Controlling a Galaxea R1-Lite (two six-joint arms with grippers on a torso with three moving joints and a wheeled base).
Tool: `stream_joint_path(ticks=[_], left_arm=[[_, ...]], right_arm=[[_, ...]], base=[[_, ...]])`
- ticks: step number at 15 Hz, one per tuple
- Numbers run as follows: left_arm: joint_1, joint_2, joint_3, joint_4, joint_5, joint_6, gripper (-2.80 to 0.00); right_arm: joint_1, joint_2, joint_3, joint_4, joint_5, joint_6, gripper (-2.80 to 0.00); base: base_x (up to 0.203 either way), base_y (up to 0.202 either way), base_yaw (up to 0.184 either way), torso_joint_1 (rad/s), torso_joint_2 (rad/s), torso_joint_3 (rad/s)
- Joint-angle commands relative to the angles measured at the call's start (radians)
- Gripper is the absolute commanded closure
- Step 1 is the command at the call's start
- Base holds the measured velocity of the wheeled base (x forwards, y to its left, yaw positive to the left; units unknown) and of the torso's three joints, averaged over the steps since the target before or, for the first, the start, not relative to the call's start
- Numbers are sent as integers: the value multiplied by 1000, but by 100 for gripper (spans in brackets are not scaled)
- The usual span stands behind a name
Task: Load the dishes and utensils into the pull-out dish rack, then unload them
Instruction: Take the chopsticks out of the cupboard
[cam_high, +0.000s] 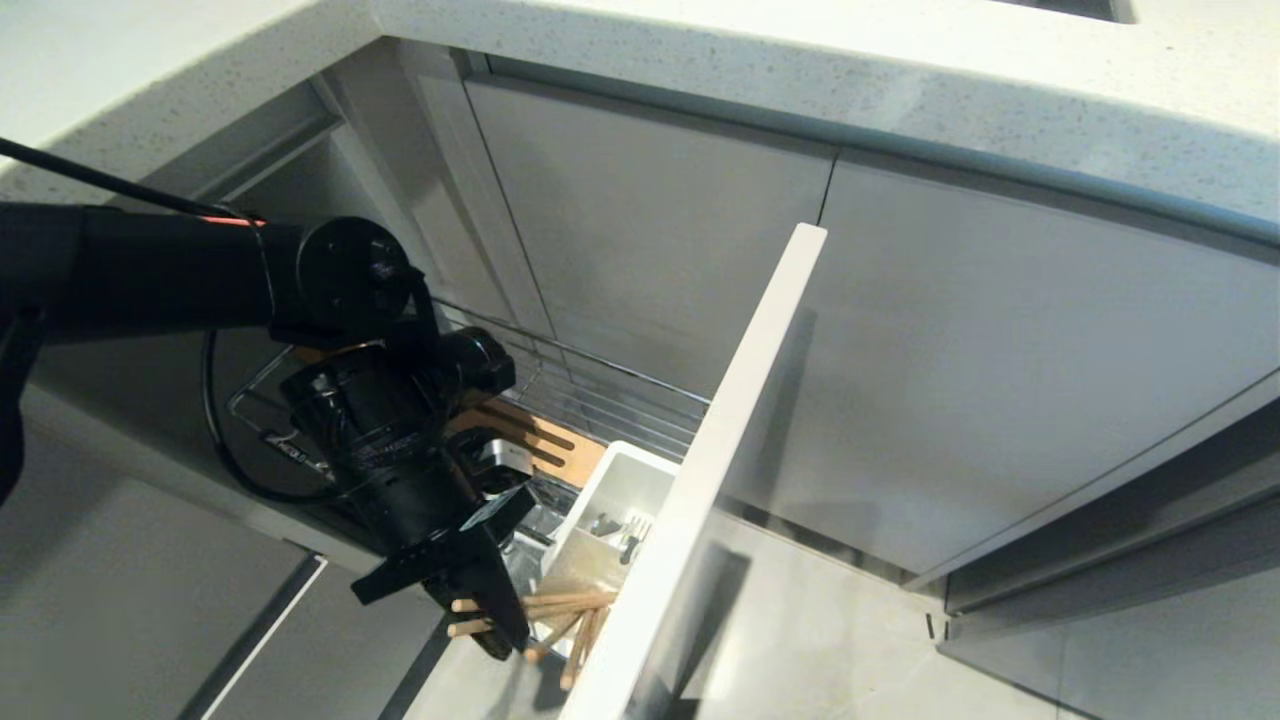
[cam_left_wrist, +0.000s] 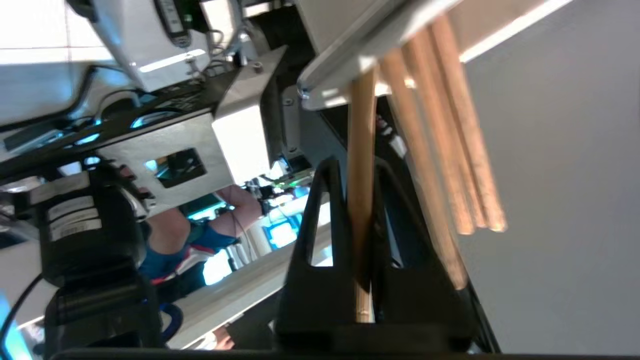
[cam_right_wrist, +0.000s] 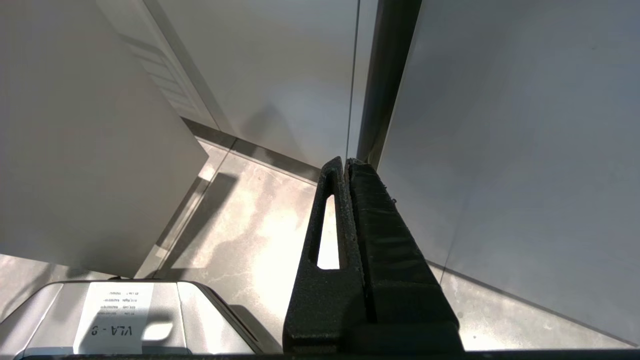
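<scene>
Left gripper clamped on one wooden chopstick sticking out of the white cutlery caddy; right gripper pressed together, parked above the floor.

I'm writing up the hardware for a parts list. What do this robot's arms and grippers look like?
The left arm is matte black with thick cylindrical links, a round joint cap, a looping black cable and a small red mark on the upper link. The left gripper and right gripper each have two black tapered fingers: both left ones have a long slot cut through, but only one right one shows a slot, the other being covered in black wrap.
</scene>
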Motion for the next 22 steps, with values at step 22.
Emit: stream_joint_path(ticks=[22], left_arm=[[-79, -215, 9, 44, 23, -65, 0]], right_arm=[[1, 1, 2, 0, 0, 0, 0]], base=[[0, 0, 0, 0, 0, 0]])
